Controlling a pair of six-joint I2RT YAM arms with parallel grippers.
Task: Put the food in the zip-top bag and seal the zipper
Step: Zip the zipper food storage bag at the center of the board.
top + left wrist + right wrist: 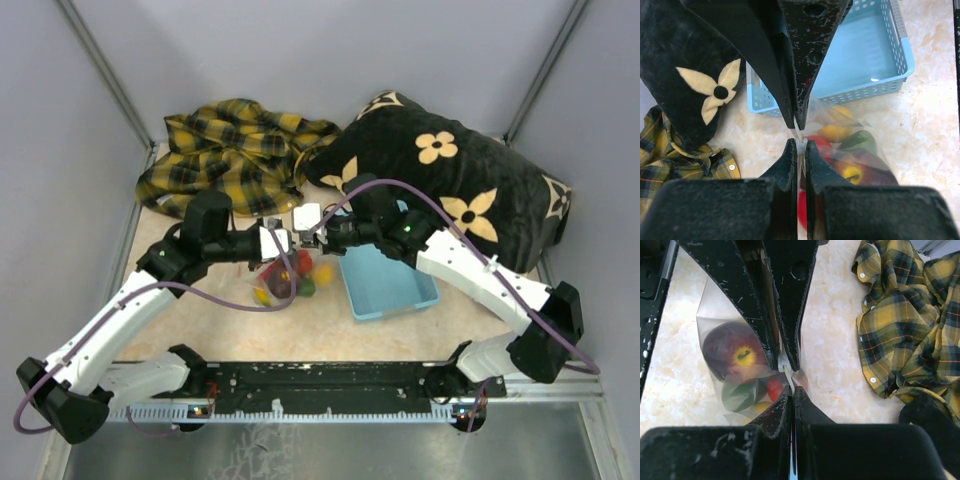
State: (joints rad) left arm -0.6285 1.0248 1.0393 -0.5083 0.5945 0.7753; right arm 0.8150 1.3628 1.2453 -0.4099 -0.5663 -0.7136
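The clear zip-top bag [290,280] hangs between my two grippers just above the table, with the food inside it. I see a dark maroon fruit [735,352], a green piece [742,394], a red fruit [774,388] and an orange-yellow fruit [837,131]. My left gripper [800,142] is shut on the zipper's small whitish slider [801,146]. My right gripper [792,389] is shut on the zipper strip [788,376] right beside it, its fingertips almost meeting the left ones. In the top view the left gripper [278,242] and right gripper [312,238] meet above the bag.
The light-blue plastic basket [385,282] sits just right of the bag, with nothing showing in it. A yellow plaid shirt [235,155] lies at the back left. A black pillow with cream flowers [450,180] lies at the back right.
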